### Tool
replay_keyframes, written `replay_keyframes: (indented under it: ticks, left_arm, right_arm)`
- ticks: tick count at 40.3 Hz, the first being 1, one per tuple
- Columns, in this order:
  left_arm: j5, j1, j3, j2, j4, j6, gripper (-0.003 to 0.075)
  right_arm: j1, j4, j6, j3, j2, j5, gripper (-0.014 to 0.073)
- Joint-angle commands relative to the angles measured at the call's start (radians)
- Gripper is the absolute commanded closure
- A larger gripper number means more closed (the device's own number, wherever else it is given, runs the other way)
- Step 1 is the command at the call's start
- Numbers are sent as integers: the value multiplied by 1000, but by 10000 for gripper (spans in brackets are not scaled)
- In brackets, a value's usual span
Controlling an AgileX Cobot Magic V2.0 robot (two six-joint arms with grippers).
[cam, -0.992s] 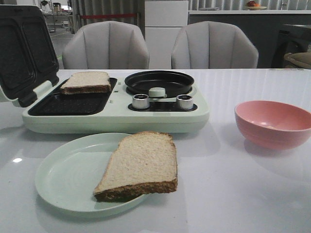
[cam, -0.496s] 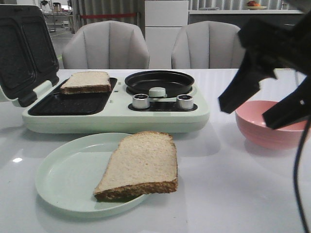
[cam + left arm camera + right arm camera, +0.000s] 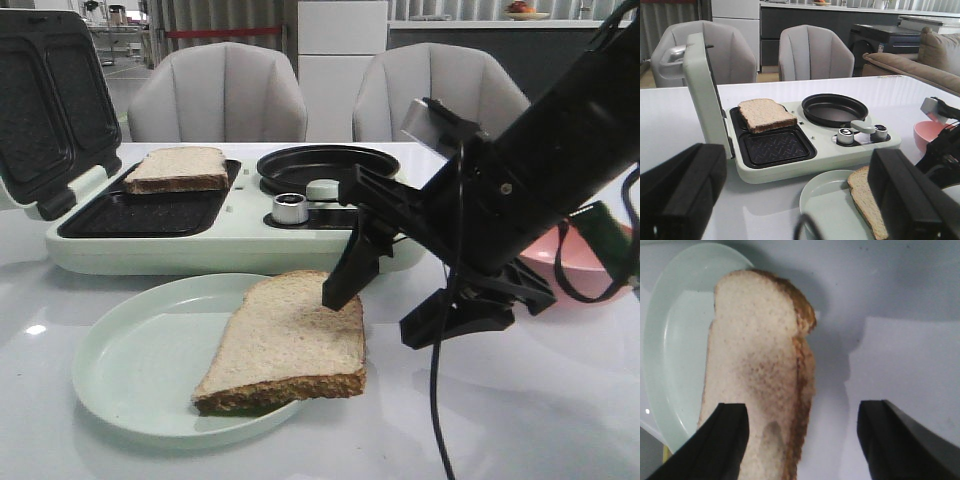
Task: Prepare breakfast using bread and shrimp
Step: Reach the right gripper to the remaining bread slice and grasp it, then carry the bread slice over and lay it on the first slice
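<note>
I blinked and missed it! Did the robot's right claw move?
Yes. The right gripper came in from the pink bowl leftward and down, toward the bread on the plate.

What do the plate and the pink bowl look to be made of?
The plate: pale green, smooth, softly glossy with faint highlights, probably plastic or melamine, possibly glazed ceramic. The pink bowl: matte, evenly coloured with a thick rounded rim, likely plastic; largely hidden behind the right arm in the front view.
</note>
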Motion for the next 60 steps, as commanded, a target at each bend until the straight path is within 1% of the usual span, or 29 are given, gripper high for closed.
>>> replay_keyframes:
  ticks: [1,4,7,11,15,16,19,27,30,37,44,55,60]
  left_arm:
    - [-91,-7,-28,-2,3,-7,93]
    - [-91,-7,-28,-2,3,-7,93]
    - [-91,-7,-28,-2,3,-7,93]
    - [-91,-7,-28,-2,3,-7,93]
    - [-91,-7,-28,-2,3,-7,93]
    - [-91,-7,-28,-2,3,-7,93]
    - [-91,-7,-28,-2,3,-7,93]
    - [-91,-7,-28,-2,3,-7,93]
    - [-91,-7,-28,-2,3,-7,93]
    - [-91,-7,-28,-2,3,-7,93]
    - [-91,-7,-28,-2,3,-7,93]
    - [-91,-7,-28,-2,3,-7,93]
    - [-91,-7,-28,-2,3,-7,93]
  right_arm:
    - [-1,184,-140,-45,4,10,22]
    - [-1,264,-205,-52,31,21,29]
    - [-1,329,-263,-58,54,39,78]
    - [-1,393,-311,-61,69,50,206]
    - [-3,410,-335,-64,67,51,332]
    - [-3,410,-337,-64,67,51,357]
    - [-3,410,-348,-64,60,54,396]
    - [-3,410,-385,-64,-18,76,408]
    - [-3,410,-385,-69,-67,105,408]
    - [0,415,-385,-150,-112,159,408]
    - [32,429,-395,-290,-57,138,408]
    - [78,431,-402,-580,150,142,408]
    - [92,456,-402,-715,242,141,408]
